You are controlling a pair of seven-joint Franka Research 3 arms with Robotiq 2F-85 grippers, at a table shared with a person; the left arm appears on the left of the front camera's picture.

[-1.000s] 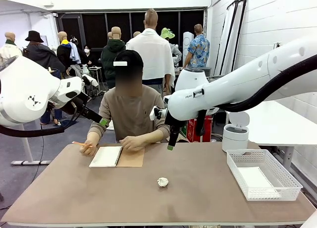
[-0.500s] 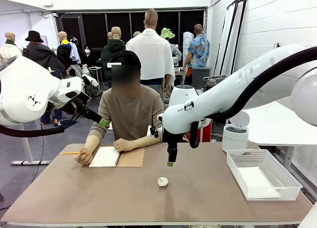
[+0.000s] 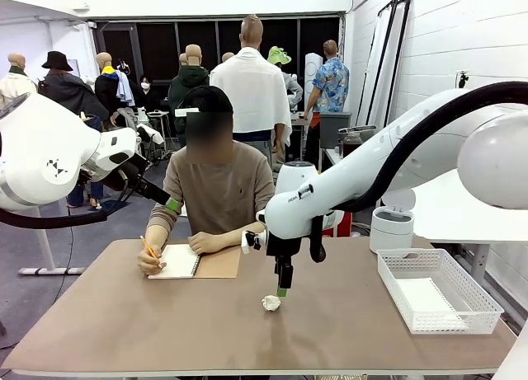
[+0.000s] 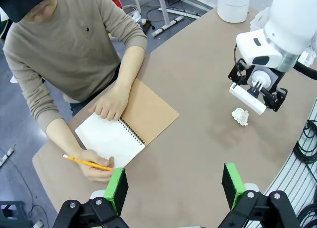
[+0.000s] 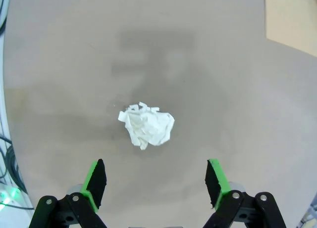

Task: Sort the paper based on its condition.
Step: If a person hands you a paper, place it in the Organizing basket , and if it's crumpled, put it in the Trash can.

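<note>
Hovering right end effector point(image 5: 154, 186) spread above crumpled paper point(image 5: 146, 125).

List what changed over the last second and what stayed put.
The right end effector came down and toward the crumpled paper ball, open, now just above it. The person's hand brought the pencil to the notebook. The ball, white basket and left end effector stayed.

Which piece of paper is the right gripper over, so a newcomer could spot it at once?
Start at the brown table and find the open right gripper near its middle. Just below it lies the crumpled paper ball, alone on bare tabletop. Unlike the flat sheet in the white basket to the right or the notebook the person is writing in, it is a small wrinkled white wad.
</note>
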